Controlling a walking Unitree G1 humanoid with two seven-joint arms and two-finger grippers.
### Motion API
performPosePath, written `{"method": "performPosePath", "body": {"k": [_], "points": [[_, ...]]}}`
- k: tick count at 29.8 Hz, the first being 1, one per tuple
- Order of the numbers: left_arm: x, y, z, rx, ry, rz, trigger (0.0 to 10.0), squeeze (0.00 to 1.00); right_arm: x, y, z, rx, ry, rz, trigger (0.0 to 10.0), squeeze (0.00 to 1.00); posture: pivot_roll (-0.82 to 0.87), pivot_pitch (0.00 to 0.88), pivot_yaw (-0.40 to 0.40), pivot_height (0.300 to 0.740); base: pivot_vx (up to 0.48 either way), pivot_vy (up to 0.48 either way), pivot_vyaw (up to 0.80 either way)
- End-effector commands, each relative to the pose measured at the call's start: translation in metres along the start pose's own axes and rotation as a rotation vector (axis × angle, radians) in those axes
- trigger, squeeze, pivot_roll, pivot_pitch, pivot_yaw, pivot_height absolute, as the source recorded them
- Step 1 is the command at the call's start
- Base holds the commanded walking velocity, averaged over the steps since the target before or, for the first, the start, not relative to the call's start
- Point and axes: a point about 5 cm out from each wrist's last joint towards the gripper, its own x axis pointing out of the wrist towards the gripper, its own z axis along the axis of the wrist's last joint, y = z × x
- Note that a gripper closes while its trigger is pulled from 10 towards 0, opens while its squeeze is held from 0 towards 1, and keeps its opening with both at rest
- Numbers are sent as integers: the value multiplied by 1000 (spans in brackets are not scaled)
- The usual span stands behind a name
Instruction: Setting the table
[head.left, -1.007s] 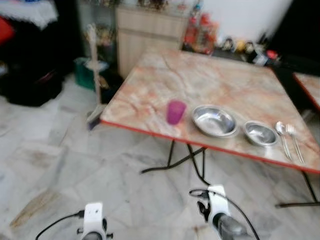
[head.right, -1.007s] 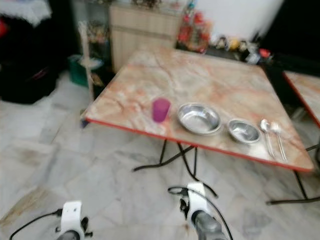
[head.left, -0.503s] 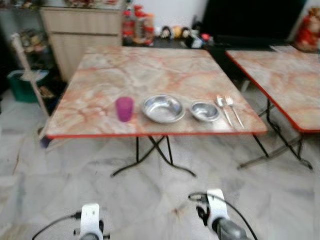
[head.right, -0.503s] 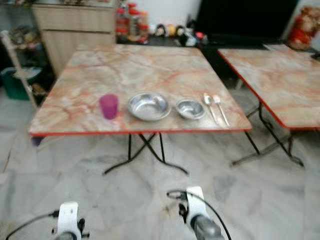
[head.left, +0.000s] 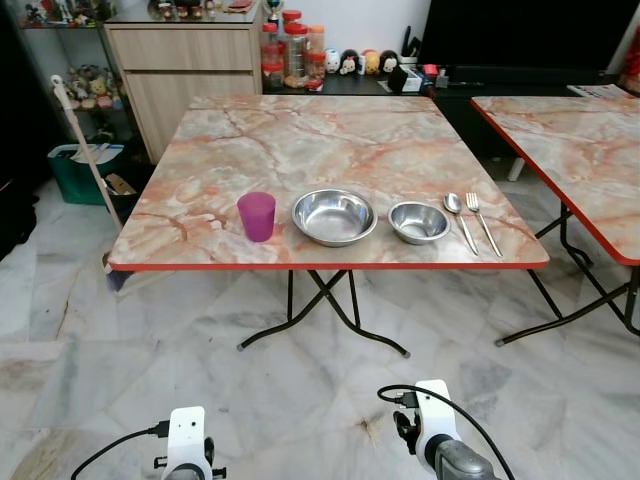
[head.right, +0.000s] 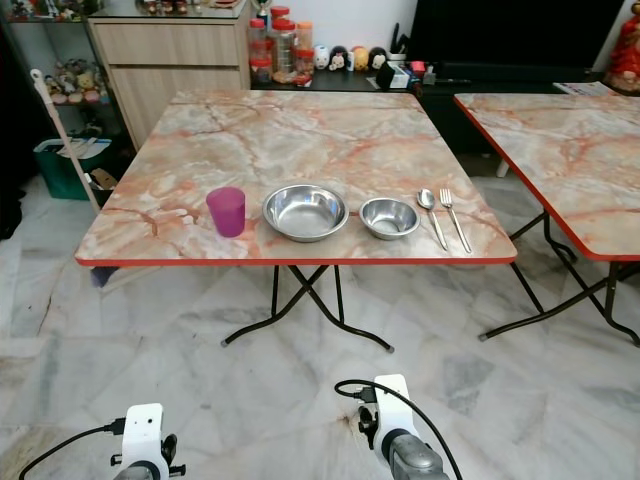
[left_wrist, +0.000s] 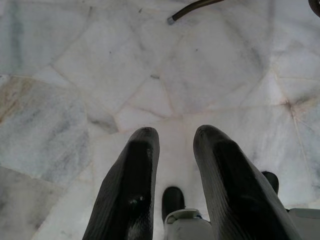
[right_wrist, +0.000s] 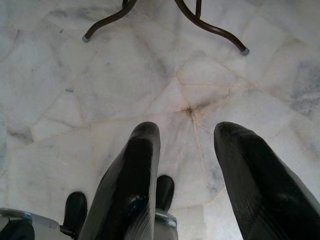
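Note:
A marble-top table (head.left: 330, 140) with a red edge stands ahead of me. Along its near edge sit a purple cup (head.left: 256, 216), a large steel bowl (head.left: 334, 216), a small steel bowl (head.left: 419, 222), then a spoon (head.left: 458, 217) and a fork (head.left: 482, 221) side by side. Both arms hang low over the floor, well short of the table. My left gripper (left_wrist: 174, 137) is open above the marble floor, nothing between its fingers. My right gripper (right_wrist: 186, 137) is open too, wider, and holds nothing.
A second marble table (head.left: 580, 140) stands to the right. A wooden cabinet (head.left: 185, 65), jars (head.left: 285, 50) and a dark TV unit (head.left: 520, 45) line the back wall. A mop (head.left: 90, 165) and a green bin (head.left: 80, 170) are at the left. Black folding legs (head.left: 325, 305) run under the table.
The camera has swung right and steadied, so the table now sits centred and sharp. The dishes and both hanging arms have not visibly moved.

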Motion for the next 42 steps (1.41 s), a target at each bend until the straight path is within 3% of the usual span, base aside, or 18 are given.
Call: {"method": "performPosePath", "body": {"k": [1, 6, 18, 25, 28, 31, 33, 37, 42], "points": [[1, -1, 2, 1, 5, -2, 10000, 0, 0, -4, 5, 10, -12, -17, 10000, 0, 74, 0, -59, 732, 0, 0, 0], [2, -1, 2, 50, 12, 2, 10000, 0, 1, -4, 7, 8, -17, -19, 10000, 0, 70, 0, -59, 732, 0, -96, 0], [1, -2, -1, 32, 19, 5, 10000, 0, 0, -8, 5, -6, -10, -26, 10000, 0, 71, 0, -65, 732, 0, -470, 0], [2, -4, 5, 23, -10, -2, 10000, 0, -1, -8, 4, -14, -9, -19, 10000, 0, 73, 0, -71, 732, 0, 0, 0], [4, -5, 14, -19, -50, -6, 10000, 0, 0, -7, 5, -6, -18, -13, 10000, 0, 72, 0, -66, 732, 0, 0, 0], [9, -7, 39, -52, -147, -18, 10000, 0, 0, -6, 5, -8, -19, -10, 10000, 0, 75, 0, -65, 732, 0, 0, 0], [9, -7, 42, -52, -157, -18, 10000, 0, 0, -6, 5, -9, -20, -9, 10000, 0, 75, 0, -65, 732, 0, 0, 0], [13, -9, 70, -45, -259, -16, 10000, 0, 0, -4, 6, -3, -23, -10, 10000, 0, 77, 0, -61, 732, 0, 0, 0], [12, -15, 83, -46, -327, -39, 10000, 0, 1, -4, 8, 12, -30, -18, 10000, 0, 71, 0, -53, 732, 0, 0, 0]]}}
